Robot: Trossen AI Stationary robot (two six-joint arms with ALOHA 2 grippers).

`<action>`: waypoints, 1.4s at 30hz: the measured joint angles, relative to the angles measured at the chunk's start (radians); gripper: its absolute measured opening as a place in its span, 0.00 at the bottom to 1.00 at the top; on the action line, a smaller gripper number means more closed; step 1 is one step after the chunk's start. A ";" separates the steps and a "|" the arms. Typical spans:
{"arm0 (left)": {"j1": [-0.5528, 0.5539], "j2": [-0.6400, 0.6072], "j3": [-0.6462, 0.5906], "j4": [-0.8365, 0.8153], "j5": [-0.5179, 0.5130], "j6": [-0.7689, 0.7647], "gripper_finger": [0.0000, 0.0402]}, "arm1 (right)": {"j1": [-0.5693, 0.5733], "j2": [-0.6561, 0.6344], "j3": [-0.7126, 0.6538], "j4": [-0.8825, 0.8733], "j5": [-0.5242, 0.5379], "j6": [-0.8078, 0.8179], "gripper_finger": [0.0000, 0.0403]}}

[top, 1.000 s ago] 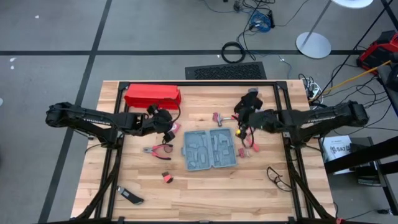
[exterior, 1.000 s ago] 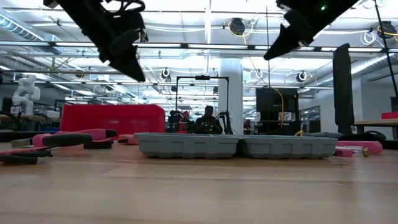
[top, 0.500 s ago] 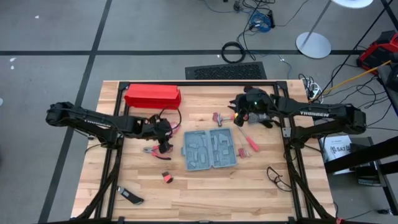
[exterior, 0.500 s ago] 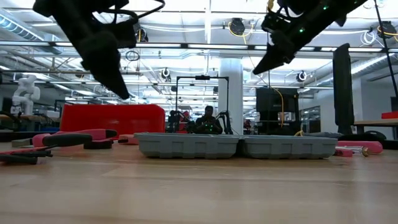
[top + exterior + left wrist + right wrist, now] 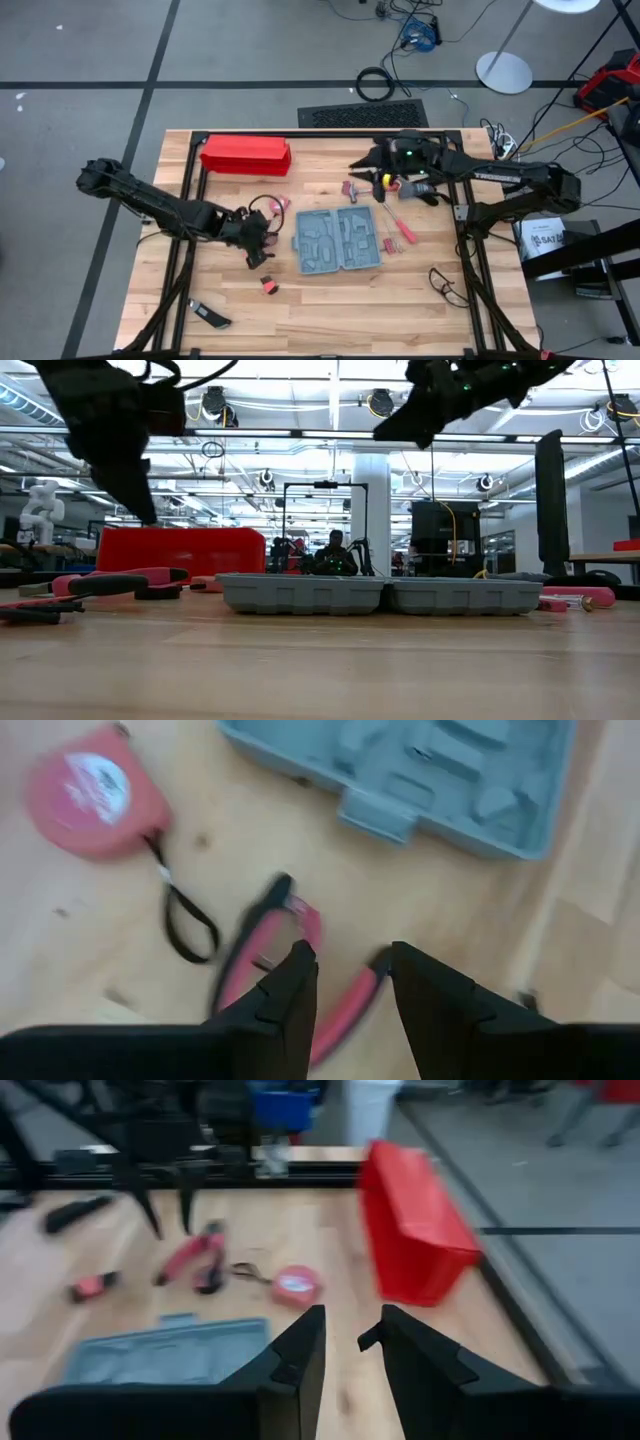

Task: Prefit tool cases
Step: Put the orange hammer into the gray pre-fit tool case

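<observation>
My left gripper hovers with fingers parted and empty over the pink-handled pliers, just beside the open tool case lying mid-surface; my right gripper, parted and holding nothing, hangs beyond the case's far edge.

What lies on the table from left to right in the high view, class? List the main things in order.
Black tool → red box → left hand over the pink pliers → open tool case → red screwdriver → glasses.
</observation>
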 joint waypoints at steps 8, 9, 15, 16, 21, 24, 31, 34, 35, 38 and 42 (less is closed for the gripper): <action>-0.109 0.000 0.000 -0.116 0.032 -0.176 0.32 | 0.084 0.322 0.217 -0.050 -0.022 -0.111 0.23; -0.122 0.000 0.000 -0.140 0.031 -0.204 0.31 | 0.085 0.357 0.252 -0.086 -0.022 -0.133 0.23; -0.181 0.000 0.000 -0.192 -0.006 -0.311 0.24 | 0.091 0.524 0.373 -0.199 -0.023 -0.243 0.23; -0.186 0.000 0.000 -0.188 -0.013 -0.312 0.23 | 0.093 0.543 0.375 -0.195 -0.029 -0.247 0.23; -0.201 0.000 0.000 -0.166 -0.096 -0.314 0.23 | 0.104 0.590 0.381 -0.196 -0.037 -0.243 0.23; -0.201 0.000 0.000 -0.158 -0.115 -0.309 0.23 | 0.112 0.584 0.381 -0.255 0.006 -0.242 0.23; -0.201 0.000 0.000 -0.110 -0.117 -0.283 0.28 | 0.100 0.470 0.382 -0.492 0.250 -0.256 0.23; -0.201 0.005 0.000 -0.103 -0.118 -0.295 0.36 | 0.052 0.414 0.381 -0.626 0.250 -0.225 0.23; -0.201 0.012 0.000 -0.092 -0.118 -0.296 0.39 | 0.032 0.397 0.381 -0.666 0.249 -0.213 0.23; -0.200 0.047 0.000 -0.086 -0.135 -0.288 0.46 | -0.032 0.361 0.381 -0.784 0.248 -0.200 0.23; -0.198 0.126 0.000 -0.079 -0.198 -0.286 0.52 | -0.112 0.346 0.381 -0.832 0.243 -0.215 0.23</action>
